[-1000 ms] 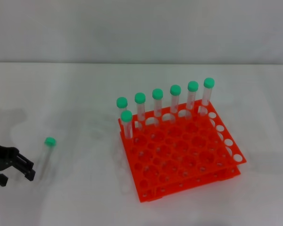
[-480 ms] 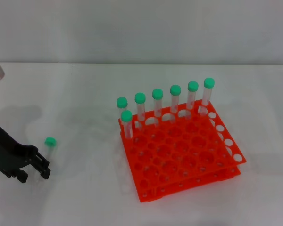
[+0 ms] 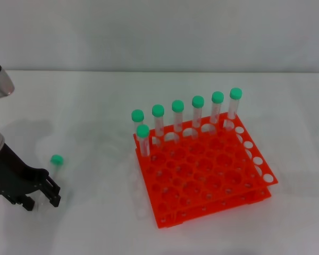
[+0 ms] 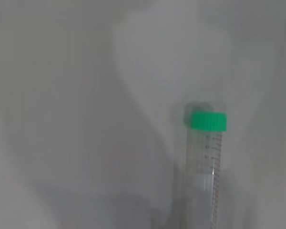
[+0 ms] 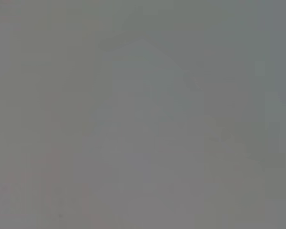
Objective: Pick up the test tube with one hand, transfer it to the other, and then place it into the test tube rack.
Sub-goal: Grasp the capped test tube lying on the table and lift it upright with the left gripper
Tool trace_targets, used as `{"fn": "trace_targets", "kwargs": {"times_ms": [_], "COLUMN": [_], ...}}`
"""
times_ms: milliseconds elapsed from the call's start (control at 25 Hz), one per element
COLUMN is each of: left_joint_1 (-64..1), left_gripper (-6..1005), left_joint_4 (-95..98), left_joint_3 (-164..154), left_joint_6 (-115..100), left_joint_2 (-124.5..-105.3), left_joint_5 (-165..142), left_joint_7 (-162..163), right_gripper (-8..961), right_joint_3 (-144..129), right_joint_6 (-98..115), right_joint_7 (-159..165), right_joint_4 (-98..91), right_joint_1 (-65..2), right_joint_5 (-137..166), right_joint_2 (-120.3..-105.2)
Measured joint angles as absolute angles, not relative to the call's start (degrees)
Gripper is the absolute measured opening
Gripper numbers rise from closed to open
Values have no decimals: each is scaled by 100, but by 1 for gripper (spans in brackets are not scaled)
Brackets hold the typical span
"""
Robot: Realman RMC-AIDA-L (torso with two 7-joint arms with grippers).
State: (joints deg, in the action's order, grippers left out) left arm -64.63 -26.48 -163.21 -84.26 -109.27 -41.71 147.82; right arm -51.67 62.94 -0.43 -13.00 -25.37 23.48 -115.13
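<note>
The test tube (image 3: 53, 169) lies flat on the white table at the left, its green cap pointing away from me. It also shows in the left wrist view (image 4: 206, 162), cap up in that picture. My left gripper (image 3: 42, 200) is open, low over the table at the tube's bottom end, one finger on each side of it. I cannot tell if it touches the tube. The orange-red test tube rack (image 3: 165, 217) stands in the middle of the table, well to the right of the tube. My right gripper is out of view; its wrist view shows only blank grey.
Several green-capped tubes (image 3: 177, 118) stand upright along the rack's far row, and one more (image 3: 143, 139) stands at its left edge. The table's far edge meets a grey wall behind the rack.
My left gripper has moved in from the left edge to the right, up to the lying tube's bottom end. More of its arm now shows. The tube and rack have not moved.
</note>
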Motion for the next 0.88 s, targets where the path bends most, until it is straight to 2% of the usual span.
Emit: {"fn": "trace_targets", "kwargs": {"times_ms": [200,480,680,880], "left_joint_1": [-6558,-6606,-6602,-6605], "left_gripper": [553,520,299,168], "left_joint_4": [-2645,-2645,-2645,-2628], "left_joint_3": [-16321,-16321,-16321,-16320], "left_joint_6": [-8367,-8315,-8289,-8268], "left_joint_2": [-11009,-10989,-10990,-11003], "left_joint_5": [-4318,-4334,-4335,-4352], "left_joint_7": [14854,14943,14945,14917], "right_gripper": [811,812,812,812], "right_joint_3": [-5168,-5168,-5168,-5168], "right_joint_6": [6294,6294,6344,6358], "right_joint_7": [-44,-52,-53,-54], "right_joint_4": [-1317,-1328,-1336,-1336], "right_joint_1": [-2540,-2541,-2540,-2577], "right_joint_5": [2355,2356,2356,2355], "right_joint_2": [-11513,-11506,-11505,-11504]}}
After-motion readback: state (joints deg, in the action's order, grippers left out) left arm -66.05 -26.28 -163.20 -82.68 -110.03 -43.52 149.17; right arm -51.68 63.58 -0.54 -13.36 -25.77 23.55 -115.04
